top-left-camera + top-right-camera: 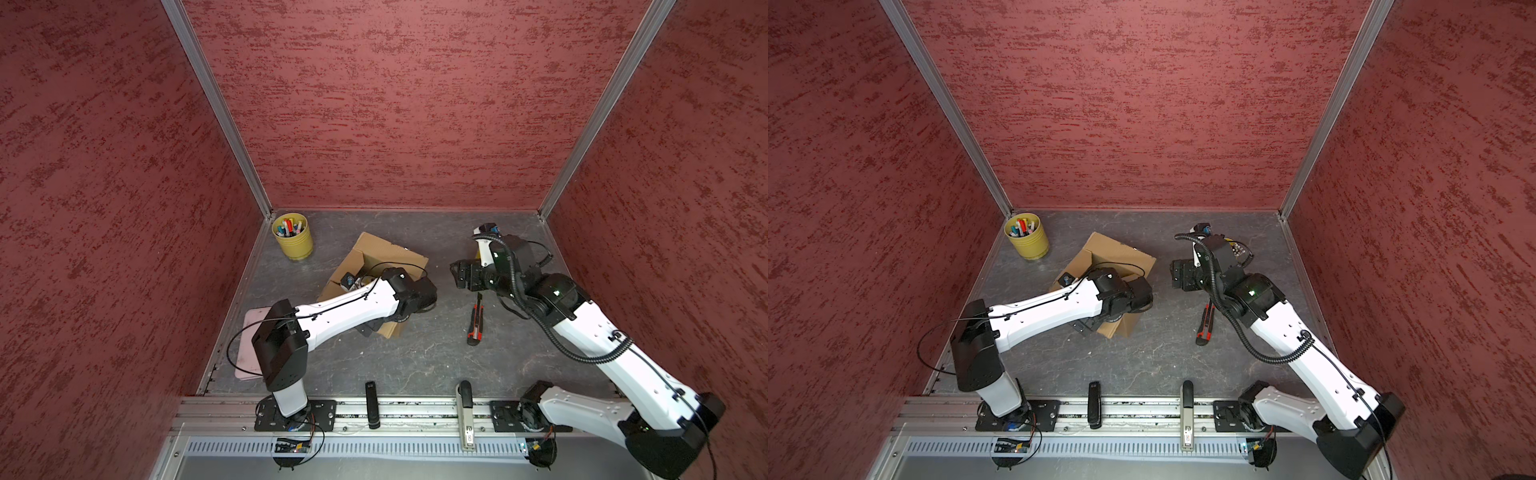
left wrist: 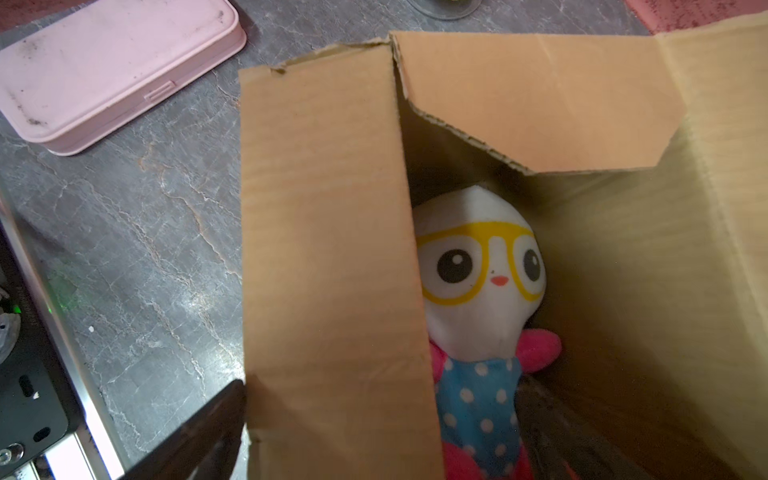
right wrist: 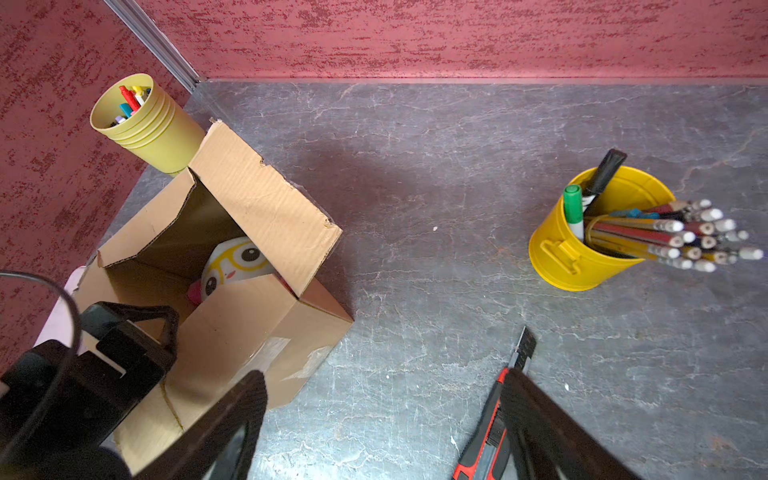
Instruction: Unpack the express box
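The express box sits left of the middle of the surface, flaps up — I see my left gripper spread wide astride one flap, seemingly not pinching it, and my right gripper gaping empty beside the box.

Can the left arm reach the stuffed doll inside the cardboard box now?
Probably not cleanly. The doll lies low in the express box, and a flap half covers it, standing between the fingers of the open left claw. That flap likely needs folding back first.
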`<control>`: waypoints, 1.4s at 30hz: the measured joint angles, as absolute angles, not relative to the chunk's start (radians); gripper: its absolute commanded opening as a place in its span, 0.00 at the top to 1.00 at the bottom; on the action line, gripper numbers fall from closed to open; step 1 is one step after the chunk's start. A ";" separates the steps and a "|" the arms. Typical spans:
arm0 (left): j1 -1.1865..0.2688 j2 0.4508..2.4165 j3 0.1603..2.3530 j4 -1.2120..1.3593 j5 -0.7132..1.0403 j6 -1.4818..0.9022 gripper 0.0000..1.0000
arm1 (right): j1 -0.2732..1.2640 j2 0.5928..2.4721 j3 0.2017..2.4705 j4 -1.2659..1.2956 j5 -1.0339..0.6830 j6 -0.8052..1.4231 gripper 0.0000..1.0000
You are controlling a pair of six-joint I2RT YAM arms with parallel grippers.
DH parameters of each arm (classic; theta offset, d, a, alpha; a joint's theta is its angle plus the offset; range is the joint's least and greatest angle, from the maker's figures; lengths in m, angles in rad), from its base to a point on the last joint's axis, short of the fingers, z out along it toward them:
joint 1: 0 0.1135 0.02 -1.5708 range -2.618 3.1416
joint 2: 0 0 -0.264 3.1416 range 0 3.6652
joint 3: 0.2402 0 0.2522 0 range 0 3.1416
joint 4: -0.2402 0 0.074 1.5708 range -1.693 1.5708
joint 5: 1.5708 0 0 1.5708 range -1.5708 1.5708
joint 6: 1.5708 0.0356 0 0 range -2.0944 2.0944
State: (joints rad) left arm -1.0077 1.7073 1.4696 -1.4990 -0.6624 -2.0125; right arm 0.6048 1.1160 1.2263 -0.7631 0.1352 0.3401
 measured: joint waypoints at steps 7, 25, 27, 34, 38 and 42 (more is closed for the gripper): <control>-1.017 1.472 1.405 -1.419 -0.700 -1.878 0.00 | 0.605 1.143 1.230 -0.764 0.124 0.368 0.15; -0.550 1.158 1.348 -1.132 -0.316 -0.628 0.01 | 0.852 1.459 1.388 -0.794 0.207 0.657 0.11; -0.538 1.186 1.348 -1.108 -0.262 -0.520 0.01 | 0.860 1.489 1.393 -0.789 0.208 0.677 0.11; -0.541 1.277 1.351 -1.073 -0.165 -0.266 0.01 | 0.863 1.506 1.394 -0.793 0.215 0.720 0.08; -0.566 1.360 1.361 -1.074 -0.175 -0.186 0.00 | 0.863 1.506 1.394 -0.794 0.220 0.727 0.08; -0.611 1.441 1.385 -1.074 -0.236 -0.139 0.00 | 0.863 1.506 1.393 -0.784 0.221 0.727 0.07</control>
State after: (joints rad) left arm -0.6106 1.4406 1.3849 -1.0744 -0.2359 -0.1390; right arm 0.8631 1.5063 1.3933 -0.7837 0.2207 0.7269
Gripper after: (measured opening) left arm 0.995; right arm 0.927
